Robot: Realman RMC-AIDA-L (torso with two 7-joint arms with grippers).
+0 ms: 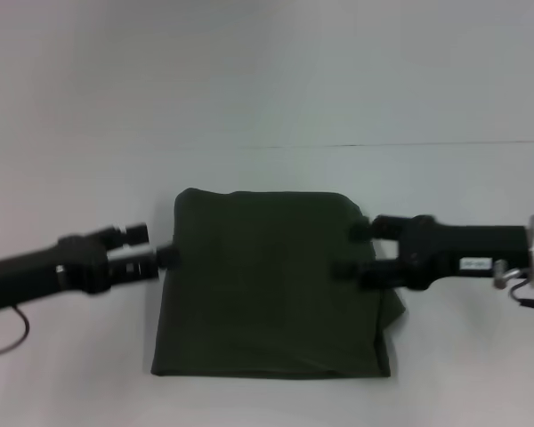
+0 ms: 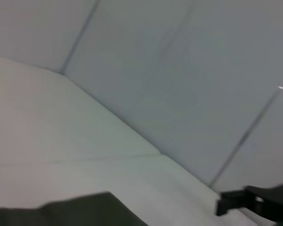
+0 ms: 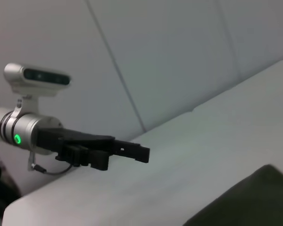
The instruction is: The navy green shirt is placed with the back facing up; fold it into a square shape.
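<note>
The white table fills the head view, with a seam across its top. No brand, label or lettering can be read on anything here; a small white sticker on the right arm is too blurred to make out.

The navy green shirt lies flat at the middle of the table, folded into a rough rectangle with its plain side up. Its 4 o'clock corner bulges out a little past the straight edge. A corner of the same cloth shows in the left wrist view and in the right wrist view.

The right gripper reaches in from 3 o'clock, its two fingers standing apart over the shirt's right edge; whether they touch the cloth cannot be told.

The left gripper comes in from 9 o'clock, its fingers apart, the lower tip right at the shirt's left edge. It also shows far off in the right wrist view, above the table.
</note>
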